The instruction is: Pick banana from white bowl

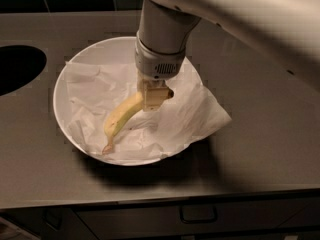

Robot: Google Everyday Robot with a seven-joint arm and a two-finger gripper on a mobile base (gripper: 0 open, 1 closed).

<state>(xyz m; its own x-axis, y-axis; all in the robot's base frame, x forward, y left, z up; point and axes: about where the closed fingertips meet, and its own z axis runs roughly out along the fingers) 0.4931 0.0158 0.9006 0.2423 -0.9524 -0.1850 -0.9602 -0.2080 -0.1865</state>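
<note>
The yellow banana (121, 118) hangs tilted inside the white bowl (59, 86). Its upper end is held in my gripper (153, 98) and its lower brownish tip (106, 149) is down at the crumpled white paper lining. The gripper comes straight down from the white arm over the bowl's middle and is shut on the banana's upper end. The dark tip of that end sticks out to the right of the gripper.
The crumpled white paper (207, 115) spills over the bowl's right rim onto the grey counter (260, 154). A dark round hole (17, 66) is in the counter at the left. A drawer handle (198, 215) sits below the front edge.
</note>
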